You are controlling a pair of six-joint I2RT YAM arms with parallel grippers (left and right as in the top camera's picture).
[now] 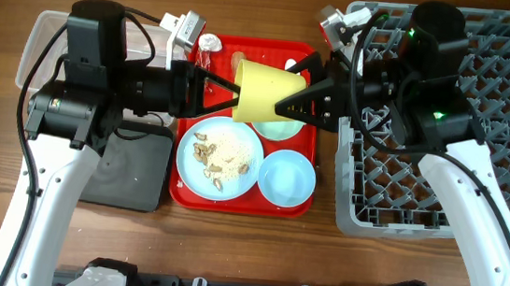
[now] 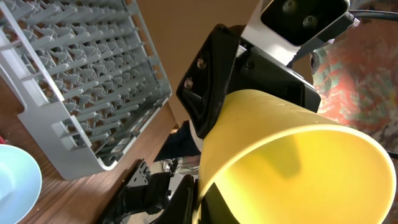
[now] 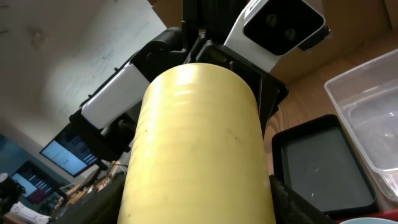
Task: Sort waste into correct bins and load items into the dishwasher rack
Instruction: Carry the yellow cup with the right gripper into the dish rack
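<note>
Yellow cup: lifted above the red tray, lying roughly sideways between the two arms; mouth turned toward the left arm, base toward the right arm.
Left tool: pressed together on the yellow cup at its rim. In the left wrist view the open mouth fills the lower right of the frame.
Right tool: fingers spread to either side of the cup's base end. In the right wrist view the cup wall sits between them. Cannot tell whether the pads press on the wall.
Plate: pale blue, on the front left of the red tray, below the cup.
Food scraps: pale pile with brown bits, on the plate.
Light blue bowl: upright on the front right of the red tray, just beside the plate.
Mint-green bowl: on the red tray behind the light blue bowl, partly hidden under the cup.
Tissue: small white lump at the back left corner of the red tray.
Dishwasher rack: grey, on the bench just right of the red tray; the right arm reaches across it.
Black tray: on the bench left of the red tray, partly under the left arm.
Clear tub: behind the black tray, at the far left.
</note>
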